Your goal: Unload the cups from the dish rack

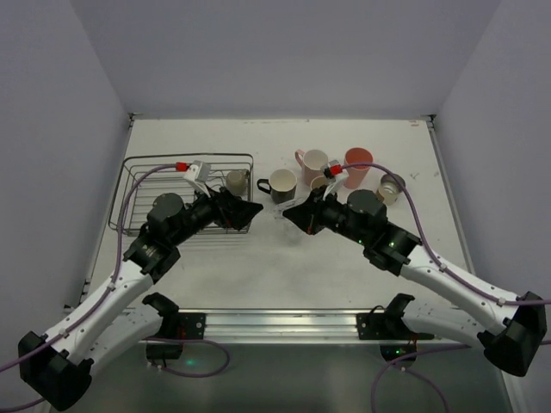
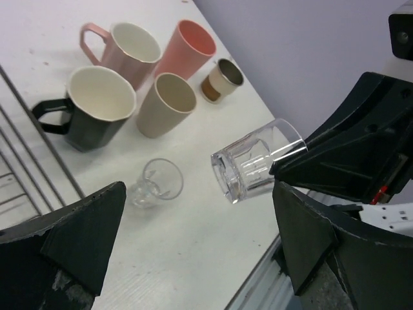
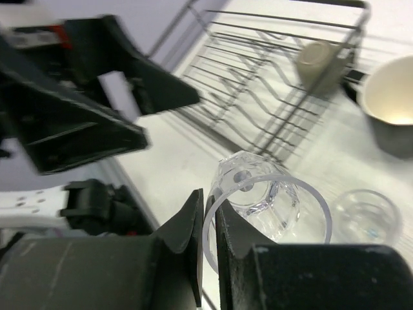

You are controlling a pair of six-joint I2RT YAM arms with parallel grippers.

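My right gripper (image 3: 205, 210) is shut on the rim of a clear glass (image 3: 268, 206), which it holds tilted above the table. The same clear glass (image 2: 258, 168) hangs just beyond my left gripper (image 2: 199, 213), whose jaws stand wide open with nothing between them. A second clear glass (image 2: 155, 183) stands on the table. Behind it are a black mug (image 2: 93, 106), pink mug (image 2: 129, 48), beige cup (image 2: 168, 103), salmon tumbler (image 2: 187, 48) and metallic cup (image 2: 221, 79). An olive mug (image 1: 238, 181) sits in the dish rack (image 1: 138, 194), at its right end.
Both grippers (image 1: 248, 211) (image 1: 291, 215) face each other tip to tip just right of the rack. The table's near edge and a metal rail (image 1: 284, 325) run below them. Walls close in the table at the back and sides.
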